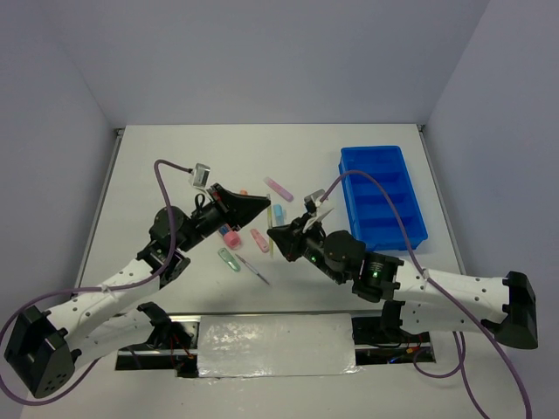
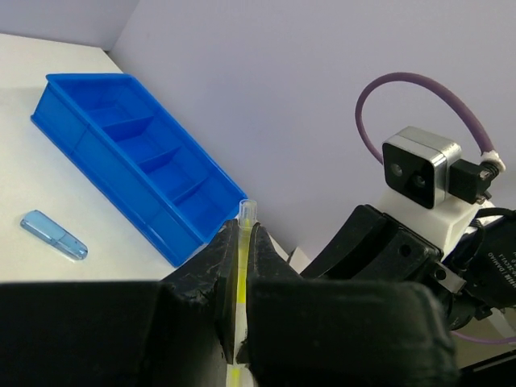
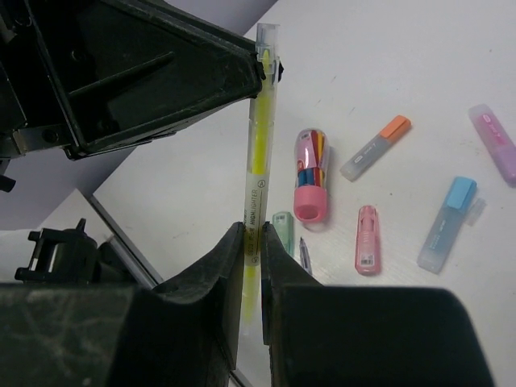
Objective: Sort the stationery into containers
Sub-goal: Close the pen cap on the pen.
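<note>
Gripping one yellow highlighter (image 3: 256, 145) between them, both tools are clenched on it. The left tool (image 2: 244, 234) pinches the clear capped end. The right tool (image 3: 254, 242) pinches the printed barrel further down. In the right wrist view the highlighter's long axis runs nearly straight up the frame, from the right tool at the bottom to the left tool at the upper left. It appears to be held off the table (image 1: 175, 166), near the centre of the top view.

The blue tray (image 1: 373, 150) sits at the right of the top view, well apart from the highlighter and on the right arm's side. All four of its compartments look bare. That bearing decides the move. The right arm is the nearer carrier, so this looks like a handover, with the left tool needing to let go before the right one carries the highlighter toward the frame's right.

Loose on the table below lie a pink capsule case (image 3: 308, 181), an orange-capped marker (image 3: 375, 147), a pink marker (image 3: 368, 240) and a blue marker (image 3: 450, 222). None of them has been sorted yet.
</note>
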Available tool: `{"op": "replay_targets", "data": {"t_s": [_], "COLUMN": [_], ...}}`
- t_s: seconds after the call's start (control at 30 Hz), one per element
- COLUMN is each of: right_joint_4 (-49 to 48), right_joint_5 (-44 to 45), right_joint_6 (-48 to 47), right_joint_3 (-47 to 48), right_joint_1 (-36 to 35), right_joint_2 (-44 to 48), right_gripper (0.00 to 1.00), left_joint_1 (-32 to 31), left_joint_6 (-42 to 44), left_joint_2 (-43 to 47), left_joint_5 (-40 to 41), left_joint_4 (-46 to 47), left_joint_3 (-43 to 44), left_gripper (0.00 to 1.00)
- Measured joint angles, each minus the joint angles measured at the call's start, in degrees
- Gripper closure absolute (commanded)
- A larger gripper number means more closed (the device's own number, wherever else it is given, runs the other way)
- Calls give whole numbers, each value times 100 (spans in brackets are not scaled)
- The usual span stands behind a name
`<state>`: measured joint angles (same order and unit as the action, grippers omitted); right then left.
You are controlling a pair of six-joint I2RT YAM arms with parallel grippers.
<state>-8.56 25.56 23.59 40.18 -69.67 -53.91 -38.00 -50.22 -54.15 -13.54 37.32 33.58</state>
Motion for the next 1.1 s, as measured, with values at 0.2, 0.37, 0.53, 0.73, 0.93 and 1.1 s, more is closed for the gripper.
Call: {"op": "replay_targets", "data": {"t_s": [0.2, 0.37, 0.53, 0.73, 0.93, 1.1], "right_joint_4": [-216, -297, -299, -728, -892, -922], "right_joint_5": [59, 22, -402, -909, -960, -988], "right_joint_6": [-273, -553, -914, -1064, -1067, -1038], "right_joint_3": [0, 11, 33, 33, 33, 33], "right_joint_1": [7, 76, 140, 181, 181, 179], "right_joint_2": [-55, -52, -52, -11, 70, 92], "right_gripper": [100, 100, 100, 100, 100, 100], "left_joint_1": [22, 37, 35, -20, -50, -57], "left_joint_6": [-229, -105, 210, 728, 1108, 1154], "left_joint_2": [26, 83, 188, 348, 455, 496], "left_joint_5": [129, 131, 57, -195, -321, -525], "left_joint_4": [304, 315, 79, -898, -1537, -1537], "left_joint_3": [-136, -136, -46, 374, 813, 831], "left_gripper": [100, 100, 69, 67, 87, 100]}}
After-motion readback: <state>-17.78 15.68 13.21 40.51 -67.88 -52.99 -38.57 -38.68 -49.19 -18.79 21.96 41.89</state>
